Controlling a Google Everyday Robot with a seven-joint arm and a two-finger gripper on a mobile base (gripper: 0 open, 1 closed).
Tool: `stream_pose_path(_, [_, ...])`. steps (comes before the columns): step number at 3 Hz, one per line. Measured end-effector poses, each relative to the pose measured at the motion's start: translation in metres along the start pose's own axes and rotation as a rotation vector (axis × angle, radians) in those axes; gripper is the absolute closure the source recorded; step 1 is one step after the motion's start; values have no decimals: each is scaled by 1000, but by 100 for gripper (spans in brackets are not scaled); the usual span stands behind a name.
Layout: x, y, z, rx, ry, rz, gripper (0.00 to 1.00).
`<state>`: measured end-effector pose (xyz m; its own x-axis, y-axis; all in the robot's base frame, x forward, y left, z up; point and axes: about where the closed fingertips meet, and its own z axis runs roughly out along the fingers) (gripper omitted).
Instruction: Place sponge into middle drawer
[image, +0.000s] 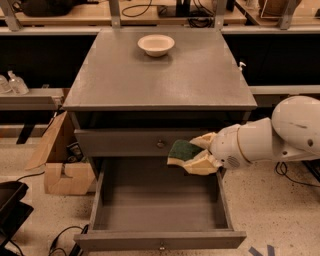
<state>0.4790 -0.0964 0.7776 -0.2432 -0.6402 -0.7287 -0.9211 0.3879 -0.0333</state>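
Right of centre, the tool (195, 154) is clamped on the sponge (181, 149), just above the open drawer (159, 241). A bowl (156, 44) sits on the grey tabletop (160, 80). A box (62, 170) stands lower left on the speckled floor (280, 215).

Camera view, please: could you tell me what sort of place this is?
Probably a robotics lab or workshop: workbenches with cables run behind the grey cabinet, a cardboard box sits on the speckled floor, and the gripper holds the sponge just over the open middle drawer.
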Motion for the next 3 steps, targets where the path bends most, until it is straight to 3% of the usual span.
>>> stream_pose_path(1, [33, -4, 67, -8, -1, 8, 100])
stream_pose_path(2, [79, -12, 154, -25, -25, 25, 100])
stream_pose_path(3, [118, -35, 219, 5, -67, 63, 100])
